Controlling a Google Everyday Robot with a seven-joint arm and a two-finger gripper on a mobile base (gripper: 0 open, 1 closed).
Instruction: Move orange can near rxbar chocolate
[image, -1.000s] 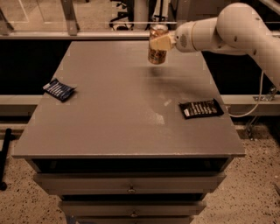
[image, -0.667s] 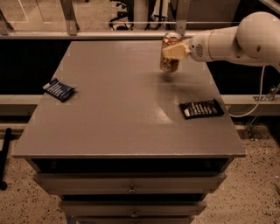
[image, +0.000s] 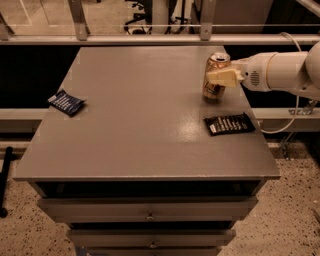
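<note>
The orange can stands upright near the right side of the grey table, its silver top showing. My gripper reaches in from the right on a white arm and is shut on the can's upper half. The rxbar chocolate, a flat black bar with white text, lies on the table just in front of the can, near the right edge. The can's base is at or just above the tabletop; I cannot tell if it touches.
A small dark blue packet with white print lies near the table's left edge. A glass railing runs behind the table. Drawers sit below the front edge. A cable hangs at the right.
My gripper has carried the can to the right and down toward the table, ending close behind the black bar. The bar and the blue packet have not moved.
</note>
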